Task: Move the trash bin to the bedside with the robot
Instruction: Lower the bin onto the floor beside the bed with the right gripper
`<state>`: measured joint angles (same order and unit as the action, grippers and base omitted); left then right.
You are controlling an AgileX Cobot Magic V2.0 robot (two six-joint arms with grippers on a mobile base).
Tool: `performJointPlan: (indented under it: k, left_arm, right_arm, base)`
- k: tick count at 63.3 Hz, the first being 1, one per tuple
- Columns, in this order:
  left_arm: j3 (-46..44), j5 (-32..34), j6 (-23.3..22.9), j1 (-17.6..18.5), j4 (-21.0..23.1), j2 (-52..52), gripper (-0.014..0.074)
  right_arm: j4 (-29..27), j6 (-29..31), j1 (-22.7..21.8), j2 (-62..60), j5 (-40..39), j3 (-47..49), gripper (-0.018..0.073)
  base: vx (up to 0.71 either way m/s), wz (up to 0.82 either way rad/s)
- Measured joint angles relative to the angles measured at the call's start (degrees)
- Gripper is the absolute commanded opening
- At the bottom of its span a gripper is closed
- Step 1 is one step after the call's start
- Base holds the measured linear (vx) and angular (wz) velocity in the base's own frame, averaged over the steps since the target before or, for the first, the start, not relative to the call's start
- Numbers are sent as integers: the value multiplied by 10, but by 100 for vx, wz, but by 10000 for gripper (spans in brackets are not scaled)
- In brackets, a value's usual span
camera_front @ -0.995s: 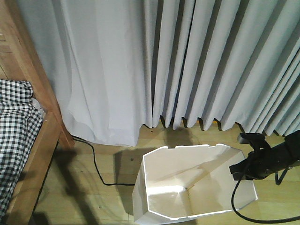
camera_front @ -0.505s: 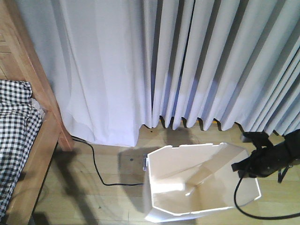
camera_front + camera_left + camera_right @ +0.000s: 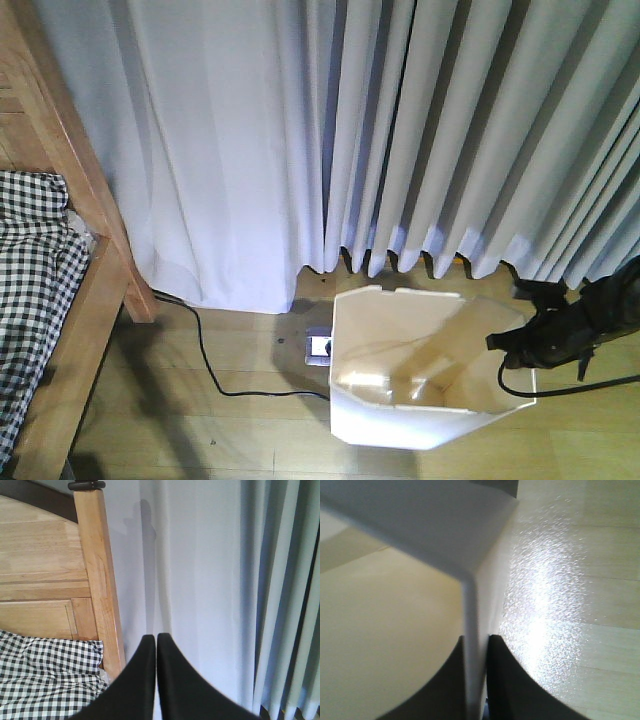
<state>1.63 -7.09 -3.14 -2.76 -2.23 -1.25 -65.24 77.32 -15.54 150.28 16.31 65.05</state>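
Right gripper (image 3: 476, 680) pinches the trash bin (image 3: 420, 400) wall; left gripper (image 3: 156, 680) closed, empty; bed (image 3: 60, 300) well apart, most carrying remains

Your right gripper (image 3: 475, 680) pinches the white trash bin's (image 3: 400, 420) thin rim; the checked-bedding bedside (image 3: 40, 300) lies well left.
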Motion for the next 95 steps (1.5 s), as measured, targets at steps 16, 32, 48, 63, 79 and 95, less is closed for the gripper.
performJointPlan:
  k: [16, 32, 48, 63, 79, 95]
  left_arm:
    - [0, 0, 0, 0, 0, 0, -6]
    - [0, 0, 0, 0, 0, 0, -6]
    - [0, 0, 0, 0, 0, 0, -6]
    - [0, 0, 0, 0, 0, 0, -6]
    - [0, 0, 0, 0, 0, 0, -6]
    - [0, 0, 0, 0, 0, 0, -6]
  right_arm:
    - [171, -137, 18, 97, 49, 109, -5]
    - [234, -252, 77, 171, 58, 221, -5]
    - [259, -316, 130, 246, 84, 333, 3]
    - [344, -409, 148, 273, 135, 382, 38]
    - [375, -423, 149, 274, 124, 385, 57]
    - [382, -439, 149, 274, 119, 387, 85]
  base:
    - [0, 0]
    - [0, 0]
    - [0, 0]
    - [0, 0]
    - [0, 0]
    - [0, 0]
